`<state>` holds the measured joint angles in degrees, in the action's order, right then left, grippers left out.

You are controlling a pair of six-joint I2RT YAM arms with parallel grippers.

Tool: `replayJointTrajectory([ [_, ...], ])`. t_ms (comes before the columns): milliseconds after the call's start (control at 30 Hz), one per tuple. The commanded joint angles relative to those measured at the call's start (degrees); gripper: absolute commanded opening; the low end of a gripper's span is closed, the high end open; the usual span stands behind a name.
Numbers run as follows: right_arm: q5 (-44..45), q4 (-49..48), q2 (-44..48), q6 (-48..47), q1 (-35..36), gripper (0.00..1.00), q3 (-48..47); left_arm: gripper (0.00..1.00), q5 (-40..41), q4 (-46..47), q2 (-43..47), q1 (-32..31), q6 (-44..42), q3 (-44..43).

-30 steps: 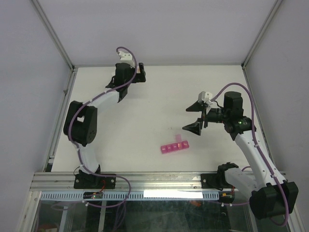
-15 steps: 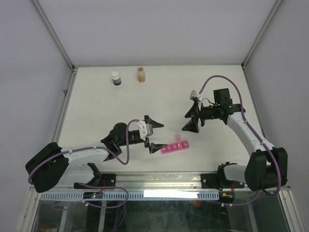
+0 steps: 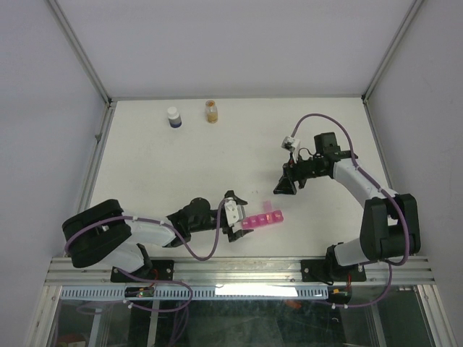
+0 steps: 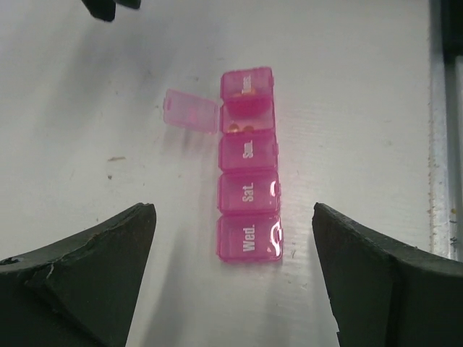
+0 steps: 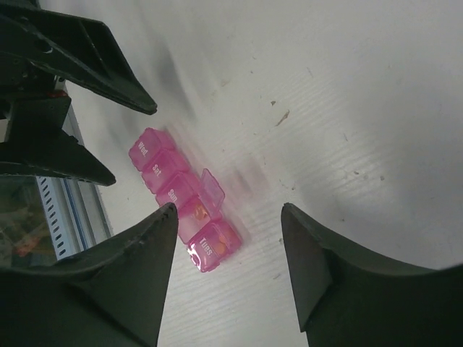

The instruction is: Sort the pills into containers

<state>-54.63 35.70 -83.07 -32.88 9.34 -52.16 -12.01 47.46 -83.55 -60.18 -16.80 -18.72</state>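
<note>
Pill box (image 4: 248, 166) lies on the worktop (image 3: 181, 166) just ahead of the left end effector (image 3: 239, 220), which is spread wide and empty. The right end effector (image 3: 283, 185), likewise wide, hovers near the box's far end. One lid (image 4: 191, 110) stands open over orange pills (image 4: 235, 128); four are shut. Sorting appears partly done.

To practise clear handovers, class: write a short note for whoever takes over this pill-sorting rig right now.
Grippers: the left gripper is open and low, lined up with the Wed. end of the pill box, gripping nothing. The right gripper is open and empty, beyond the box's other end.
Things: the box lies near the table's front edge. The white-capped bottle and amber vial stand at the far edge.
Done: one compartment is open, with something small and orange inside.
Left: four lids are shut; sorting looks barely begun.
</note>
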Motion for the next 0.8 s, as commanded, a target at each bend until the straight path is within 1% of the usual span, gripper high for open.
replayJointTrajectory([
  [0,1.23,-1.98,-1.50,2.27,-0.27,0.60,-1.95,0.91,4.65,4.29,-3.61,-1.66,-0.70,-2.38],
  [133,1.27,-1.79,-2.58,2.36,-0.20,0.57,-2.05,0.91,5.73,3.40,-6.08,-2.93,-0.33,-4.03],
  [200,1.35,-1.66,-3.12,2.30,-0.13,0.55,-2.04,0.89,6.47,3.46,-7.58,-3.11,0.14,-4.90],
  [400,2.81,-2.06,-4.41,3.37,0.59,0.46,-2.12,0.79,7.38,1.81,-11.60,-3.19,1.20,-7.78],
  [500,5.27,-3.63,-4.95,5.60,1.32,0.40,-2.08,0.76,7.00,2.24,-13.05,-3.16,1.41,-8.17],
  [600,7.00,-4.68,-5.62,7.22,2.22,0.34,-2.00,0.67,6.48,2.14,-14.21,-3.18,1.41,-8.59],
  [633,7.23,-4.91,-5.96,7.81,2.53,0.31,-2.06,0.62,6.33,2.01,-14.38,-3.19,1.41,-8.73],
  [667,7.47,-5.09,-6.35,8.24,2.74,0.29,-2.05,0.59,5.93,1.80,-14.51,-3.19,1.42,-8.78],
  [767,7.66,-5.41,-7.57,9.37,2.96,0.24,-2.26,0.55,4.99,1.65,-14.95,-3.13,1.55,-8.88],
])
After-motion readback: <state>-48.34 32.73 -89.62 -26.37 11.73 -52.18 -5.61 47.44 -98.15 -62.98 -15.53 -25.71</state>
